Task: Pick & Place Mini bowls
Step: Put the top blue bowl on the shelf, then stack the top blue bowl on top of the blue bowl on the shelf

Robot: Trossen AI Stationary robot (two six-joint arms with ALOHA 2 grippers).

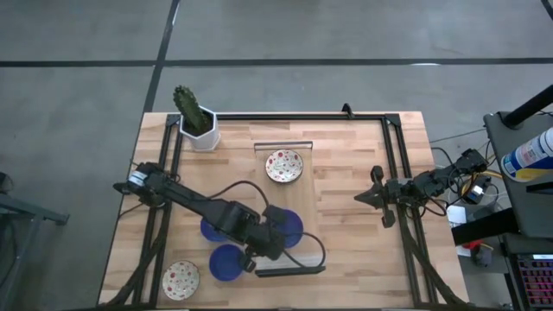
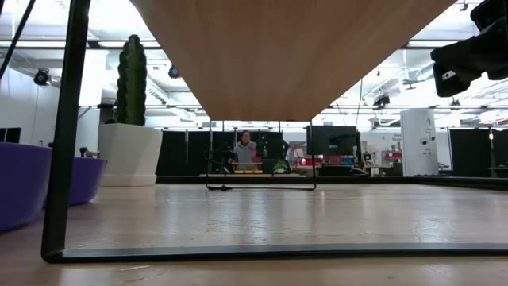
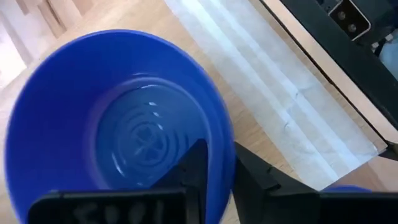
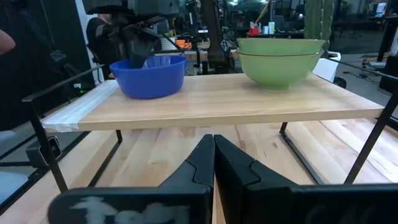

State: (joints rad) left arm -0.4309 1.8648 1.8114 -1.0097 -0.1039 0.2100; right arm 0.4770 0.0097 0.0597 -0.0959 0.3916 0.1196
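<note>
- Here the left gripper [image 1: 275,239] sits low over the near-middle of the table [image 1: 346,173], its fingers [image 3: 198,165] opening around the rim of a blue bowl [image 3: 112,118] — one finger inside, one outside the wall.
- That bowl rests on a raised wooden shelf [image 4: 249,99] in the right wrist view, apart from a pair of stacked green bowls [image 4: 281,59] on the same shelf.
- Two more blue bowls [image 1: 226,262] lie just beside the left arm.
- One speckled bowl [image 1: 284,166] sits mid-table; another [image 1: 181,279] lies at the near left corner.
- The cactus pot [image 1: 200,130] stands at the far left corner.
- The right gripper [image 1: 373,198] waits at the right side, fingers together — holding nothing.
</note>
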